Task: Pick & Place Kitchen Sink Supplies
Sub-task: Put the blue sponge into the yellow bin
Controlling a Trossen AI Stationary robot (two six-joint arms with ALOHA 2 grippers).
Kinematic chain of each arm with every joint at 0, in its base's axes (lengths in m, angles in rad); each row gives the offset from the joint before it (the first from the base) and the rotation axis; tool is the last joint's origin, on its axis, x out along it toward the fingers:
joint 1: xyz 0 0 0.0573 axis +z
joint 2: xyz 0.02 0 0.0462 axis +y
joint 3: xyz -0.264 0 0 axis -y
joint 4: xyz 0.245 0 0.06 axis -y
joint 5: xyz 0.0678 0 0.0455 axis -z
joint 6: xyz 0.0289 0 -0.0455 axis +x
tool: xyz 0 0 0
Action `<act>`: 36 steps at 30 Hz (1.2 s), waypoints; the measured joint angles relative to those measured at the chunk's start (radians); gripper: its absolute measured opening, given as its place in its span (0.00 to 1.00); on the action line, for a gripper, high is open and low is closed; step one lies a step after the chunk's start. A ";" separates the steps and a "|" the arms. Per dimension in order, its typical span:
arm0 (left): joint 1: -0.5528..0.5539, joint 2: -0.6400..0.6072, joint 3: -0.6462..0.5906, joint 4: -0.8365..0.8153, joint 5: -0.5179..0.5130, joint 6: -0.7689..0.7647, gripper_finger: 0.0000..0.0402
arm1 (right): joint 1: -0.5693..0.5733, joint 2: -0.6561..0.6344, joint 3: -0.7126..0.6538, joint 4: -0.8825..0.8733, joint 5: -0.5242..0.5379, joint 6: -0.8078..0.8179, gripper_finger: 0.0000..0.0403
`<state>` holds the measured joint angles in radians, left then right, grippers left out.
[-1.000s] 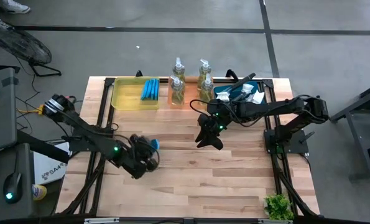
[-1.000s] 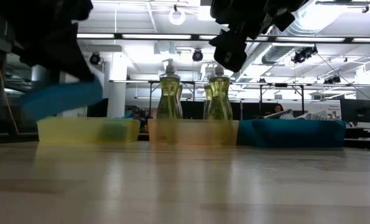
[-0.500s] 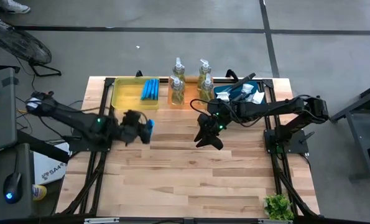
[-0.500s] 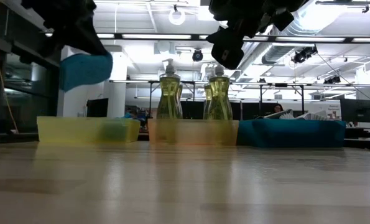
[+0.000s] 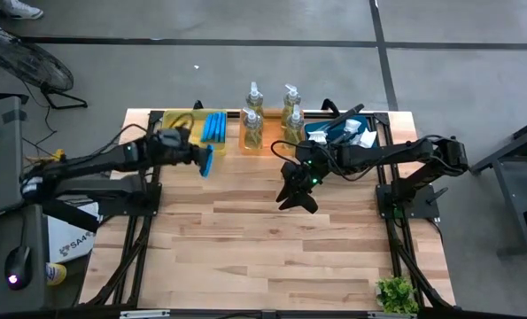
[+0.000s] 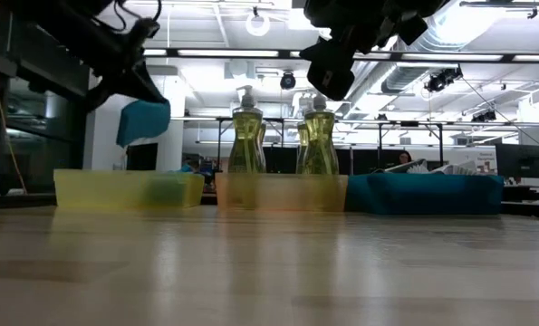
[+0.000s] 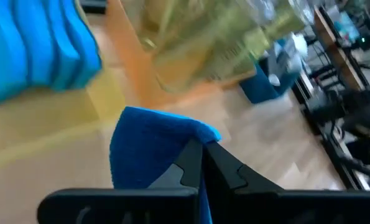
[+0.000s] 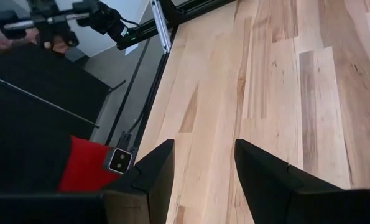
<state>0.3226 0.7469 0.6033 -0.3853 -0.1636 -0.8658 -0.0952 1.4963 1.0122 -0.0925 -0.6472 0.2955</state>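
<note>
- Blue sponge (image 7: 150, 146) in the left gripper (image 7: 202, 163): lower part hidden behind the closed fingers; wavy edge not discernible through motion blur.
- Soap bottles (image 7: 222, 46) beyond the left gripper: smeared, count unclear in the wrist view.
- Stacked sponges (image 7: 38, 53): cut off by the frame edge.
- Blue tray (image 5: 338, 133) behind the right gripper (image 5: 296, 192): contents too small to identify from above, partly covered by the arm.
- Right gripper in the low view (image 6: 328, 72): cut off at the frame's top, fingertips indistinct.
</note>
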 joint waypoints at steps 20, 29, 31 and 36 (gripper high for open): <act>0.906 0.364 0.000 0.316 0.822 0.294 0.00 | -0.035 0.000 0.000 0.000 0.106 0.056 0.40; 0.973 0.507 -0.002 0.419 0.783 0.346 0.00 | -0.064 0.000 0.000 0.000 0.173 0.067 0.40; 0.971 0.505 -0.002 0.426 0.779 0.347 0.00 | -0.070 0.000 0.000 0.000 0.189 0.067 0.40; 0.947 0.504 -0.002 0.402 0.719 0.340 0.00 | -0.086 0.000 0.000 0.000 0.243 0.064 0.40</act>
<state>1.2692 1.2510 0.6014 0.0168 0.5553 -0.5255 -0.1807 1.4963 1.0122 -0.0921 -0.4044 0.3591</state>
